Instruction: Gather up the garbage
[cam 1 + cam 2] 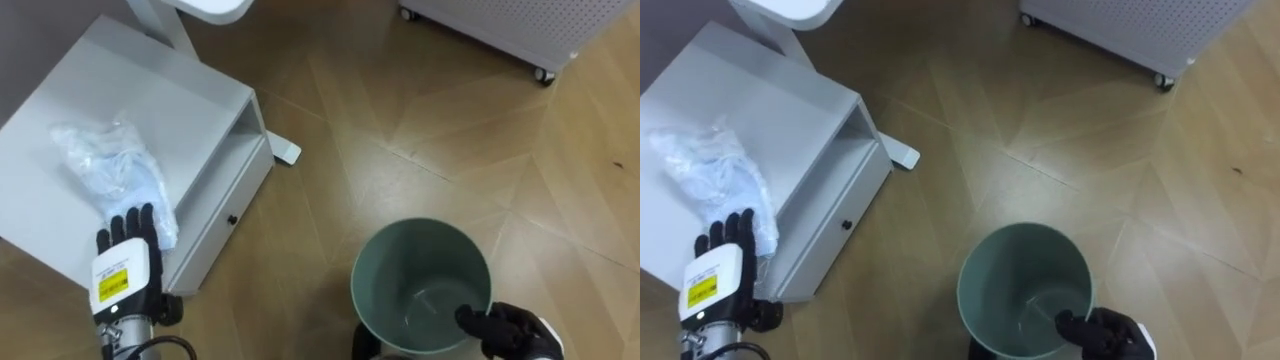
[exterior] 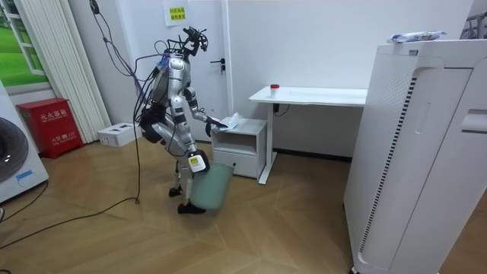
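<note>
Wood flooring is spread beneath a low white cabinet (image 1: pixel 120 90) at the left, on whose top 1 crumpled clear plastic bag (image 1: pixel 108 158) is laid. The bag's near edge is touched by the straight fingers of the left hand (image 1: pixel 128 262). 1 green bin (image 1: pixel 405 255), its bottom bare, is gripped at the near right rim by the curled right hand (image 1: pixel 505 328).

Bright, even light; soft glare on floor (image 1: pixel 400 130), perhaps daylight.
</note>
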